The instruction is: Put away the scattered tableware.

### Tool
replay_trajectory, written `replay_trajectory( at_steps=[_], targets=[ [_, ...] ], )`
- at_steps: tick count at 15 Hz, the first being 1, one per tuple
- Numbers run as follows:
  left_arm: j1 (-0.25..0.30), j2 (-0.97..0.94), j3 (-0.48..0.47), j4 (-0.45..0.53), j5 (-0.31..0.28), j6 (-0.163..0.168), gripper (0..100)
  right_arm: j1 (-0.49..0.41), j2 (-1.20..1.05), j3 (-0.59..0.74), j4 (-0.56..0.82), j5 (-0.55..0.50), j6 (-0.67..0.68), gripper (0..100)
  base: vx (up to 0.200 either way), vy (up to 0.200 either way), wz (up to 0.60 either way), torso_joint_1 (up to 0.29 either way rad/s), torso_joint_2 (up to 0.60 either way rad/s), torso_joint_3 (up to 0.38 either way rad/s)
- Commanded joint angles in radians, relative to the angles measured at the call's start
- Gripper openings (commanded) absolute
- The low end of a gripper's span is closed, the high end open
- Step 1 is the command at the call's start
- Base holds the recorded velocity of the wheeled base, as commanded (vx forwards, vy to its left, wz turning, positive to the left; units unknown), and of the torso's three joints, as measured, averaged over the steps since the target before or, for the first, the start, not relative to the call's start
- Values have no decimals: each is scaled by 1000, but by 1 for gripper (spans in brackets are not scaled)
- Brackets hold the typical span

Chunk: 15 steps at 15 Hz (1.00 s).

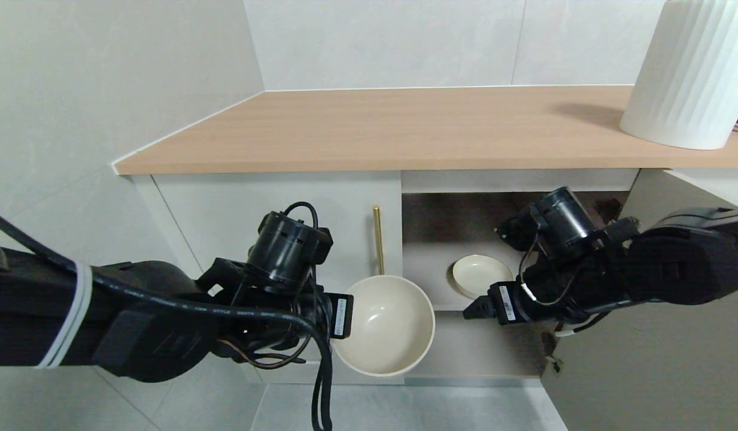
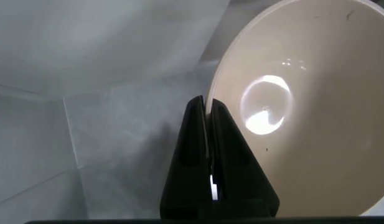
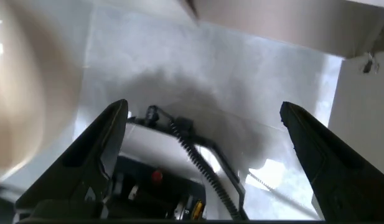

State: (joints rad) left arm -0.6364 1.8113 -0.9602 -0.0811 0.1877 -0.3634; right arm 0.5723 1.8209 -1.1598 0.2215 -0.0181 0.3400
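Observation:
A cream bowl hangs in front of the lower cabinet, just left of the open compartment. My left gripper is shut on its near rim; in the left wrist view the fingertips pinch the edge of the bowl. A small cream plate lies on the shelf inside the open cabinet. My right gripper hovers in front of that shelf, just below the plate, open and holding nothing. In the right wrist view its fingers stand wide apart, with the bowl at the edge.
The cabinet's left door is closed and has a gold handle. The right door is swung open behind my right arm. Above is a wooden countertop with a tall white ribbed container at the right.

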Motion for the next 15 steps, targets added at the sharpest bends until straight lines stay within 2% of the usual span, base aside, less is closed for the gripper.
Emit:
replay_trajectory(
  at_steps=[1, 3, 6, 9, 11, 15],
  targets=[
    [-16, 42, -2, 0, 6, 1, 0, 29, -81, 28, -1, 13, -6, 100, 0, 0, 0, 0, 0, 0],
    [-39, 65, -2, 0, 6, 1, 0, 89, -109, 45, -2, 47, -7, 100, 0, 0, 0, 0, 0, 0],
    [-78, 89, -5, 0, 6, 0, 0, 166, -92, 38, -2, 20, 4, 100, 0, 0, 0, 0, 0, 0],
    [-108, 95, -6, -2, 32, 0, 0, 185, -35, 28, -5, -22, 22, 100, 0, 0, 0, 0, 0, 0],
    [-129, 92, -9, 0, 79, 0, 0, 187, 35, 2, -7, -79, 47, 100, 0, 0, 0, 0, 0, 0],
    [-144, 80, -8, 0, 99, 0, 0, 187, 58, -3, -10, -82, 53, 100, 0, 0, 0, 0, 0, 0]
  ],
)
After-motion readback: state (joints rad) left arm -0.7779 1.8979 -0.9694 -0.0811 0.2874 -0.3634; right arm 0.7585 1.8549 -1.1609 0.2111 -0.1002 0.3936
